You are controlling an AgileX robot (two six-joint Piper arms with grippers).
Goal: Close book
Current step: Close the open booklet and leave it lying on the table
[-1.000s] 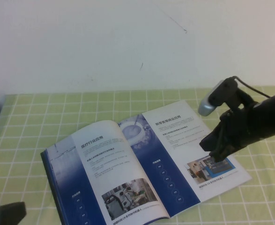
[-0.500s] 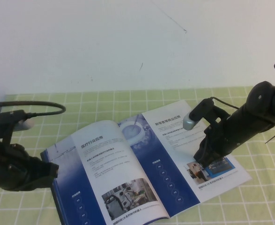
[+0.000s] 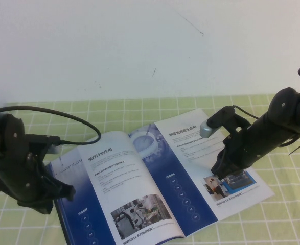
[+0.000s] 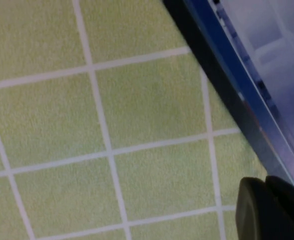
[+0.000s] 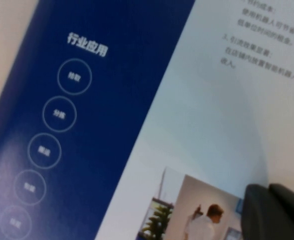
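Since half a second ago your left arm has swung in and lowered, so the left gripper (image 3: 65, 192) now sits at the left edge of the book (image 3: 139, 178), while the right gripper (image 3: 221, 171) has barely shifted. That book lies open and face up on the green checked cloth (image 3: 37, 117) of the table, toward the front edge and a little right of the middle, its spine running at a slant. Your right gripper is down over the small photo low on the right-hand page; you cannot tell whether it touches the paper. In the right wrist view its dark fingertips (image 5: 277, 212) show pressed together, jaws closed on nothing, above the white and blue page (image 5: 212, 100). In the left wrist view the fingertips (image 4: 272, 212) look the same, closed and empty, just beside the book's dark blue edge (image 4: 237, 85).
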